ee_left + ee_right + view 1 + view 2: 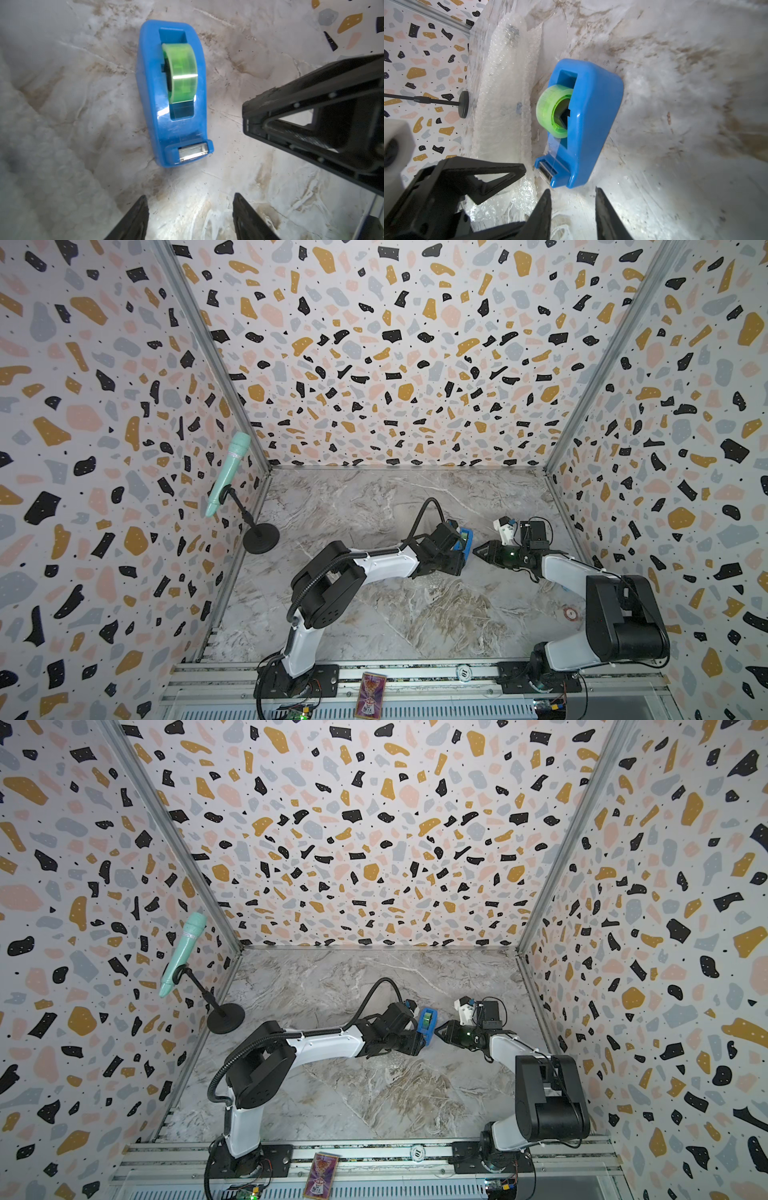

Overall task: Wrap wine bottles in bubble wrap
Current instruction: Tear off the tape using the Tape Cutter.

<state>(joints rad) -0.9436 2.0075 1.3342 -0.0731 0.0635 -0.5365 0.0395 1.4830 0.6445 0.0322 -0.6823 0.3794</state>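
So both arms meet mid-table over the blue tape dispenser (149, 93), not over the bottle. The left gripper (189, 195) has its jaws spread wide with nothing between them, just bare marble table (374, 510); the dispenser's cutter end sits a bit ahead of the tips. The right gripper (572, 192) has a narrower gap, also empty, with its tips just short of that same cutter end.

The bubble wrap (500, 104) is bunched into a long roll lying right beside the dispenser, on the side facing the wall with the mic stand (464, 105). The bottle (515, 70) looks to be inside it. A dark round cap (511, 33) shows through at the far end and a small blue mark (519, 107) shows about halfway along, but the glass itself is hard to make out.

From the right wrist camera, the left gripper hangs over the near end of the roll, though actual contact can't be made out. The roll is off to the side of both sets of jaws, not between either. In a top view the left arm hides most of it, leaving only a shiny patch (434, 583).
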